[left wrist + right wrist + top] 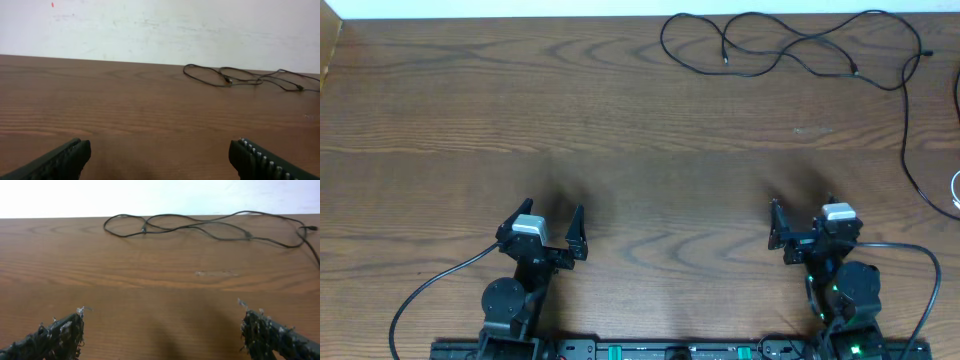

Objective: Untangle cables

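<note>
Thin black cables point(790, 45) lie looped and crossed over each other at the far right of the wooden table. One strand runs down the right side toward a bit of white wire point(955, 190) at the right edge. The cables also show far ahead in the left wrist view point(240, 77) and in the right wrist view point(200, 225). My left gripper point(552, 222) is open and empty near the front of the table, far from the cables. My right gripper point(800, 215) is open and empty at the front right, well short of the cables.
The wooden table point(620, 130) stretches between the grippers and the cables. A white wall point(150, 25) stands behind the far edge. Thicker black cords point(430, 290) run from the grippers to the front edge.
</note>
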### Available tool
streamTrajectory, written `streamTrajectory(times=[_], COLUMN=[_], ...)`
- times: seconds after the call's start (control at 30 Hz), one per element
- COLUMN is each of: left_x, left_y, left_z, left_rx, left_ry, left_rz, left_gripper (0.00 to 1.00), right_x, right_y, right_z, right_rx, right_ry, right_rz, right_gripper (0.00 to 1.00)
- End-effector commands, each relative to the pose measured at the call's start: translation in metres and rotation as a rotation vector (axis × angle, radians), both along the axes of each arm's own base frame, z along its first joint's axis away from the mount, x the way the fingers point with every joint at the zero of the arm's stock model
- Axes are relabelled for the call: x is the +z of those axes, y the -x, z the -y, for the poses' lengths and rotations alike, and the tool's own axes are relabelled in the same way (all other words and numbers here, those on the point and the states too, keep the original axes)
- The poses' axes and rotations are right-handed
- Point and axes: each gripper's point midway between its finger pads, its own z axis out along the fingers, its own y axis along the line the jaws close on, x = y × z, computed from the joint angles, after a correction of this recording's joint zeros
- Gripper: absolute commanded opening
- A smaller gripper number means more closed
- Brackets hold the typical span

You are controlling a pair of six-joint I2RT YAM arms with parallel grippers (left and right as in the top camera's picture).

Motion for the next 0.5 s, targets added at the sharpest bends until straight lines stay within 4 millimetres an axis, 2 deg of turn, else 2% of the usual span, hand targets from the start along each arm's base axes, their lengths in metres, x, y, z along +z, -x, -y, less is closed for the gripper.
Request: streamTrajectory(times=[0.0,0.07,0.37,0.47], left_x=[-0.015,-0.015,-0.015,-0.015], left_y=[0.001,0.001,0.001,0.001], left_z=[0.002,0.002,0.002,0.002], left_rx=[-0.016,-0.016,-0.016,-0.016], left_ry=[-0.016,-0.016,-0.016,-0.016], left_rz=[-0.044,-0.044,-0.044,-0.044], left_gripper=[0.93,0.93,0.93,0.93], right_x=[0.005,0.005,0.031,0.031], right_y=[0.002,0.004,0.007,0.007], right_z=[0.009,0.013,0.024,0.025], right_rx=[-0.032,-0.046,-0.089,-0.092], right_ry=[0.014,0.014,-0.002,-0.001], right_rz=[0.027,0.029,0.142,0.14], right_gripper=[0.99,0.99,0.99,0.99])
